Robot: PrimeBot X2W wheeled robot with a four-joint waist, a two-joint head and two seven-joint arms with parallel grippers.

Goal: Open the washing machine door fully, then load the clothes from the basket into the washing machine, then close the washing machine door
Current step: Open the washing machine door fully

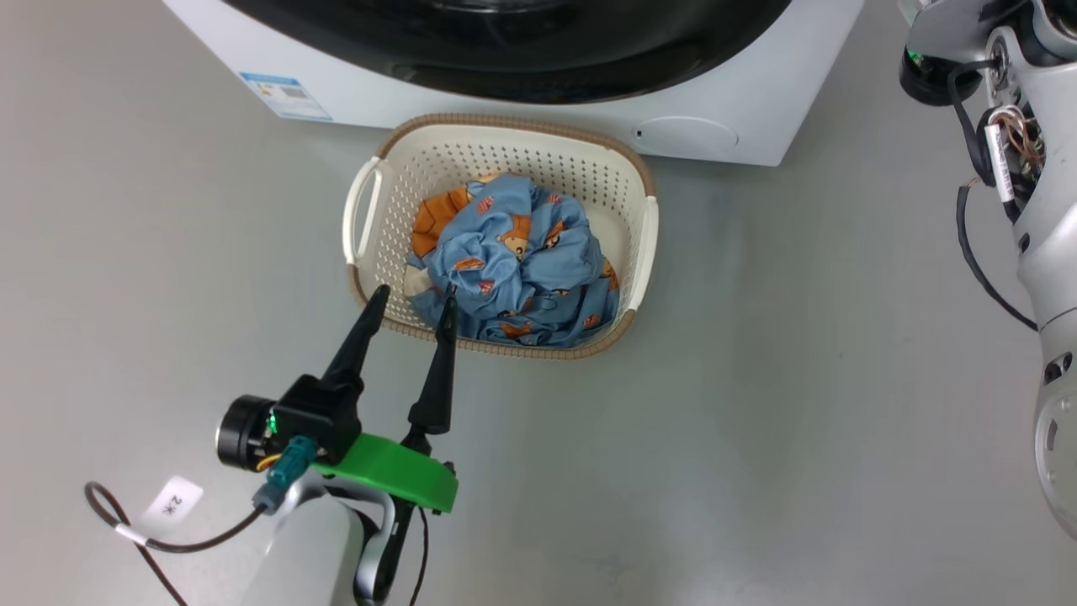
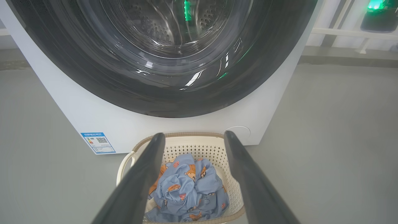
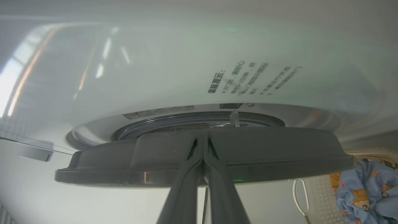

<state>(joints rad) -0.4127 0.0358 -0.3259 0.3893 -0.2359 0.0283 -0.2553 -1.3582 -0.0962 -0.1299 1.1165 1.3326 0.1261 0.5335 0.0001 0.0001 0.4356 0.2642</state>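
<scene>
The grey floor (image 1: 799,379) carries the white washing machine (image 1: 757,84) at the far side, with a blue label (image 1: 286,95) at its lower left corner and a round cover (image 1: 686,135) at its lower right. The basket (image 1: 505,160) stands on the floor just in front of the machine, below the black door (image 1: 505,50). The clothes (image 1: 513,269) lie bundled inside the basket, toward its near right. Nothing lies between the left fingers (image 1: 360,337) and the basket. The left fingers are spread apart and hold nothing. One tip is over the near left rim of the basket and the other is at the near left edge of the clothes; contact cannot be determined. The left arm reaches in from the near left, fingers pointing far and slightly right. The right arm (image 1: 1035,210) rises along the right edge. In the right wrist view, the right fingers (image 3: 186,186) are pressed together with their tips against the dark edge of the door. They do not pinch any part of it.
</scene>
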